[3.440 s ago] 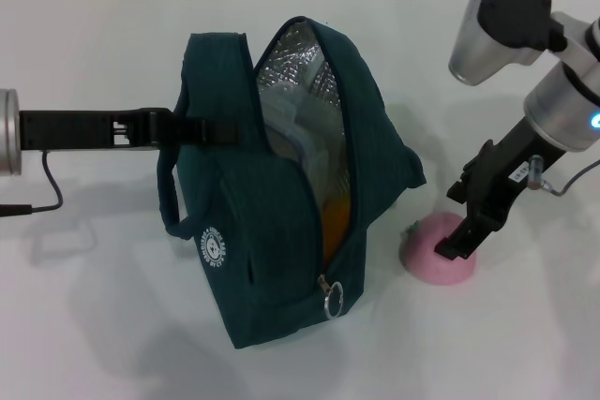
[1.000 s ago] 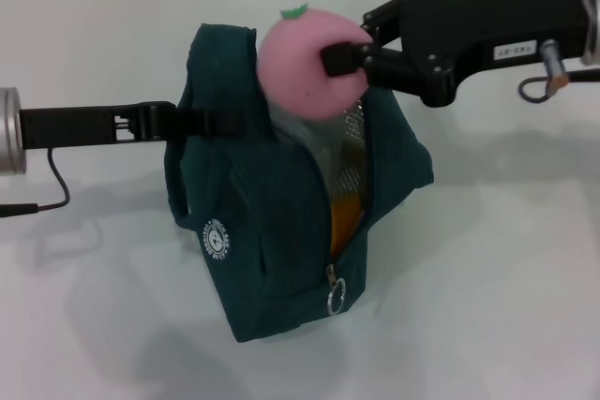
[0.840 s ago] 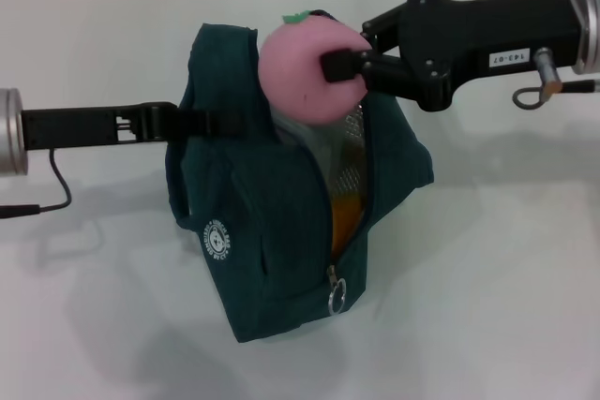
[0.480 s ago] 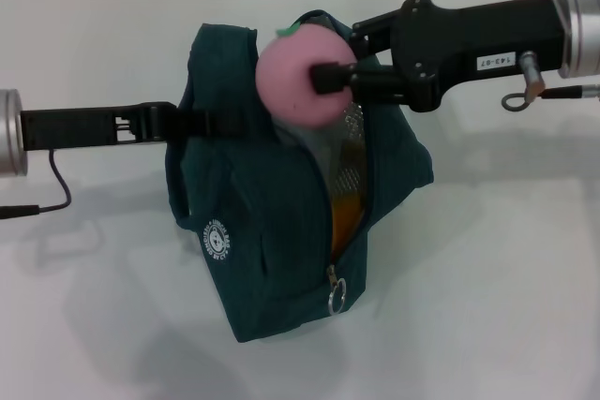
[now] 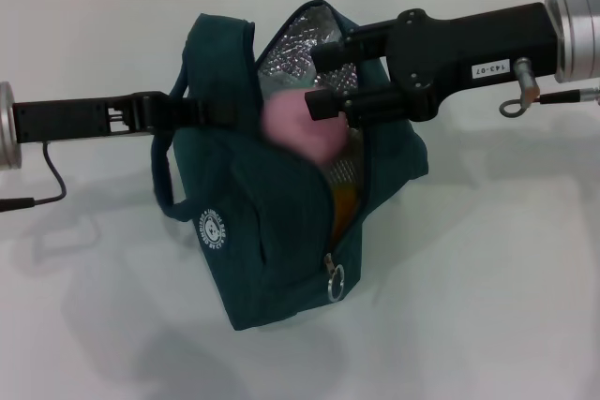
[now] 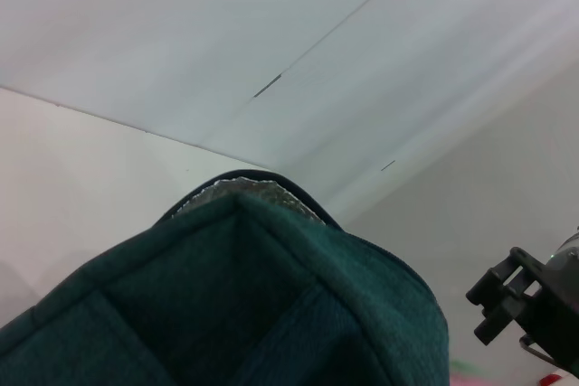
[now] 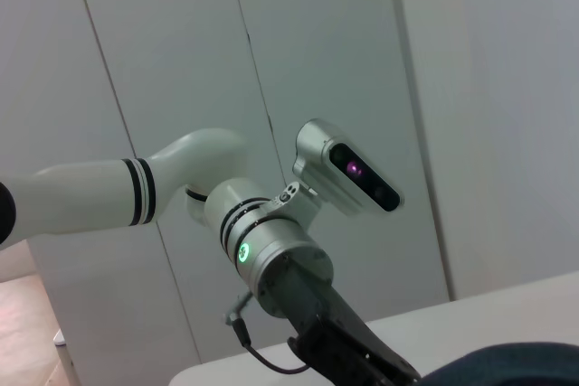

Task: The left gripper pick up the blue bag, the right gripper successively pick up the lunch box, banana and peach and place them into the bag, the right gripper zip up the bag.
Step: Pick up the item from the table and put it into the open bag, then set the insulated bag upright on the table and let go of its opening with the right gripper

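Note:
The blue bag (image 5: 272, 222) stands on the white table with its top unzipped and its silver lining showing. My left gripper (image 5: 183, 110) comes in from the left and is shut on the bag's handle. The pink peach (image 5: 295, 124) sits blurred inside the bag's mouth, free of any fingers. Just above it, my right gripper (image 5: 323, 80) is open, its fingers spread over the opening. A yellow-orange strip, likely the banana (image 5: 343, 201), shows through the lower part of the slit. The lunch box is hidden. The left wrist view shows the bag (image 6: 226, 305) close up.
The zipper pull ring (image 5: 336, 283) hangs at the bag's lower front end. White table surface (image 5: 487, 288) surrounds the bag. The right wrist view shows my left arm (image 7: 271, 250) before grey wall panels.
My right gripper lifted the peach to the bag's mouth and opened; the peach has dropped from its fingers into the bag. The bag shifted slightly; the left gripper keeps its hold.

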`<action>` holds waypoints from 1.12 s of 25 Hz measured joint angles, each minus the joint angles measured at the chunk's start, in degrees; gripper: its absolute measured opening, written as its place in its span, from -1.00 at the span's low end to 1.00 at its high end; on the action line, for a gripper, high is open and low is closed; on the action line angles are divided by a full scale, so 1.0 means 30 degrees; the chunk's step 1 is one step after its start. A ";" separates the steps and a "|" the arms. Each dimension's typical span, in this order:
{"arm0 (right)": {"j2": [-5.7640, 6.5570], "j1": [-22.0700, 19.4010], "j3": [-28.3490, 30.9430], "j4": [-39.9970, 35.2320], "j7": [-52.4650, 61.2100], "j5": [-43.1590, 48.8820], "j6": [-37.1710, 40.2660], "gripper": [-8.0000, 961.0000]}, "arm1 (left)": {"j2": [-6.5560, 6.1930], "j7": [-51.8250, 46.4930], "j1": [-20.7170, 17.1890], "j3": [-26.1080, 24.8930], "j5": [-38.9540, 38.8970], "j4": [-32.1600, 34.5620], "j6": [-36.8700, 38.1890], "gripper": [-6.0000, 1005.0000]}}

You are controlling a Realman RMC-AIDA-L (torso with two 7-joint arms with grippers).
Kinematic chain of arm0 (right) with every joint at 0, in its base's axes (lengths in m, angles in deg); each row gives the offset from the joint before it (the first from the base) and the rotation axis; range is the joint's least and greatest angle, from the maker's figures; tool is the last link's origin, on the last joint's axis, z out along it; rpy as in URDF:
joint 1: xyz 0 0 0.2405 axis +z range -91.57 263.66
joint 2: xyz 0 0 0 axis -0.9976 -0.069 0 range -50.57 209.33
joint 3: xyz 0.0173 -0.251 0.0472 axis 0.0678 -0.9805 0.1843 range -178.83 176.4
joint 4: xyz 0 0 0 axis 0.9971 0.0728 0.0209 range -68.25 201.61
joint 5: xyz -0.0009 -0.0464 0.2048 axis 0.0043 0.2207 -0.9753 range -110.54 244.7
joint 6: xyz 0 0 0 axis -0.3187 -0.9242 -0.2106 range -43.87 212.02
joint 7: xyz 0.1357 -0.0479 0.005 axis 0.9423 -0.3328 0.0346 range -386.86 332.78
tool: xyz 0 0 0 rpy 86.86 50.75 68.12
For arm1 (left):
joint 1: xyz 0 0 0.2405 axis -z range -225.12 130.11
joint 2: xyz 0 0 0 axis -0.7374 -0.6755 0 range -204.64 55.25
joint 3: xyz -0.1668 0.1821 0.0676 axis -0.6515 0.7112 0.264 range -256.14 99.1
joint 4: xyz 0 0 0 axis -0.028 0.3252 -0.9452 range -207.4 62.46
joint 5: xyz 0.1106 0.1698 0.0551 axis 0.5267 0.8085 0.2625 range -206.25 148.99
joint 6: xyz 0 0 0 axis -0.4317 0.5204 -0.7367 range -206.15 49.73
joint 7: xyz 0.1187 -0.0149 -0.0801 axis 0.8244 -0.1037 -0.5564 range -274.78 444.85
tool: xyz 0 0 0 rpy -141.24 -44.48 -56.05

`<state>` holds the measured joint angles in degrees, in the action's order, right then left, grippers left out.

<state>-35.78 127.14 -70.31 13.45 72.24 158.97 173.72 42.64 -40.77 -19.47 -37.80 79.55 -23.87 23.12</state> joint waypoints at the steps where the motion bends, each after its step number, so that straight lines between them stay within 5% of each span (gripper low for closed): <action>1: 0.0017 0.0002 0.0000 -0.0001 0.0065 0.0022 0.0007 -0.05 | 0.0002 0.0001 0.0001 -0.0001 -0.0001 0.0000 -0.0001 -0.91; 4: 0.0035 0.0000 0.0101 -0.0067 0.0117 0.0329 0.0010 0.27 | 0.0009 0.0018 0.0001 -0.0011 -0.0005 0.0000 -0.0010 -0.91; 18: 0.0636 -0.0161 0.4007 -0.0303 0.3465 0.3551 -0.2312 0.26 | -0.0104 0.0355 -0.0073 -0.0011 -0.0006 -0.0718 -0.0178 -0.91; 28: 0.0057 0.0505 0.3160 -0.0106 0.5392 0.5456 -0.2887 0.25 | -0.0099 0.0527 -0.0088 -0.0010 -0.0004 -0.0732 -0.0207 -0.90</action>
<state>-35.61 128.65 -60.83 13.13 88.42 175.33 165.06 42.35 -39.19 -19.74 -37.83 79.54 -26.07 22.50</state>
